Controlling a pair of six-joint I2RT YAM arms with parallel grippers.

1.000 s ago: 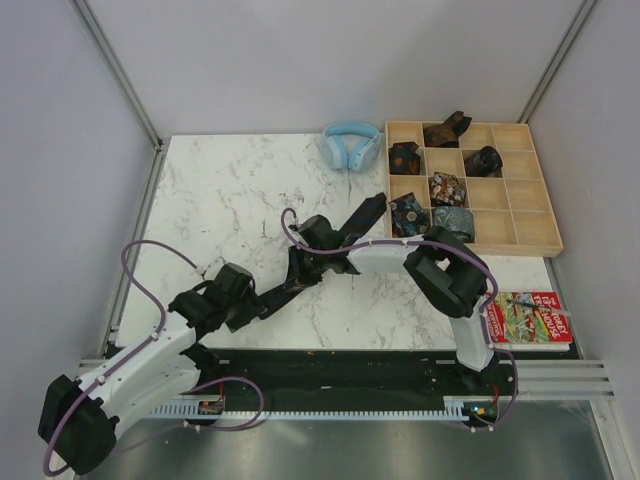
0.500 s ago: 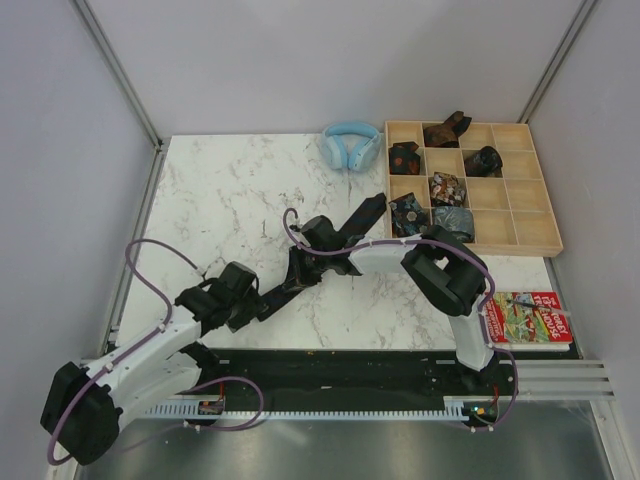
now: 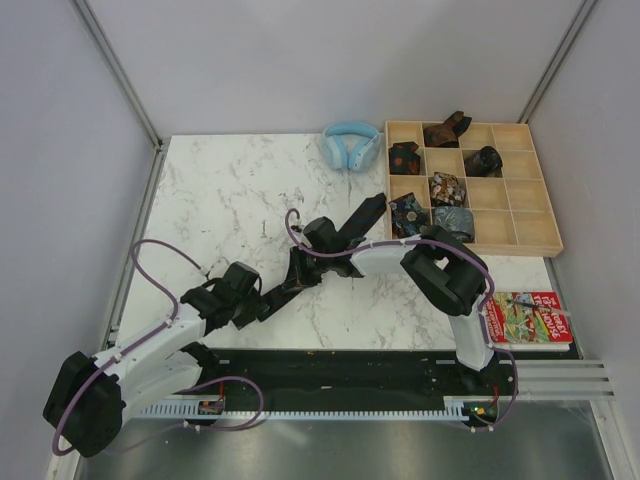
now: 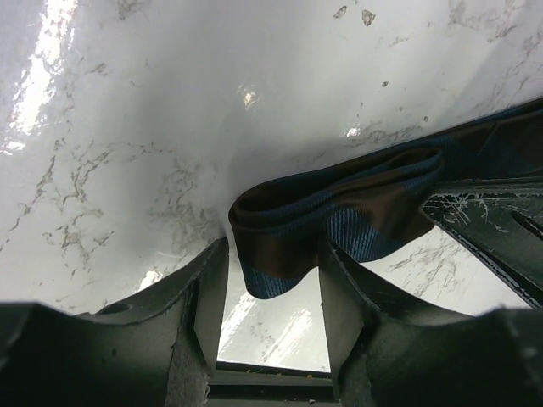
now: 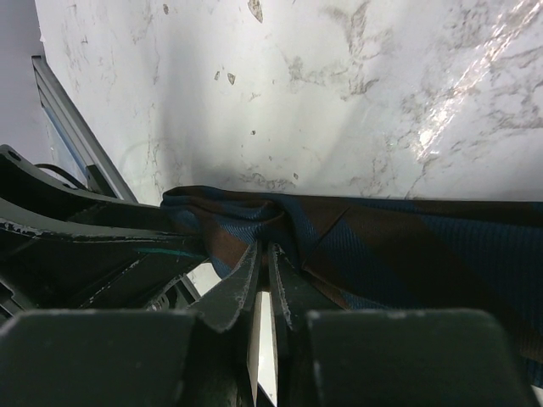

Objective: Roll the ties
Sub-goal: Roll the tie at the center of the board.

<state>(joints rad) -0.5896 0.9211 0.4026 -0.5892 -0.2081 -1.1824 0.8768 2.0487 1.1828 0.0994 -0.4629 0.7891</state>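
Observation:
A dark tie (image 3: 352, 222) with brown and blue stripes lies diagonally on the marble table, its pointed tip toward the box. My right gripper (image 3: 298, 270) is shut, pinching a fold of the tie (image 5: 407, 246) near its lower end; its jaws (image 5: 265, 248) are almost closed on the fabric. My left gripper (image 3: 262, 303) is open at the tie's near end. In the left wrist view the folded-over end of the tie (image 4: 339, 212) sits between my open fingertips (image 4: 273, 254). The fold shows two or three layers.
A wooden compartment box (image 3: 520, 215) at the back right holds several rolled ties (image 3: 447, 188). Light blue headphones (image 3: 350, 145) lie to its left. A colourful book (image 3: 530, 318) lies at the front right. The right gripper body (image 4: 492, 229) is close beside my left fingers.
My left arm has shifted slightly right, toward the tie's folded end. The right gripper has stayed on the tie.

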